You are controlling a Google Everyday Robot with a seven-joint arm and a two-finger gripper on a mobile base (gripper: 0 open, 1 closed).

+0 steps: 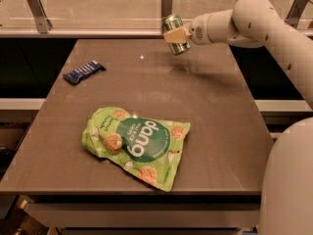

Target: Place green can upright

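Tilted green can in the pincer above the table's far edge; snack pouch nearer front.

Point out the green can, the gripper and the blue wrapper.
green can [172, 22], camera view, upper body above the finger.
gripper [175, 35], camera view, fingertips shut on the can, above the far side of the table [220, 106].
blue wrapper [84, 71], camera view, middle of the packet.
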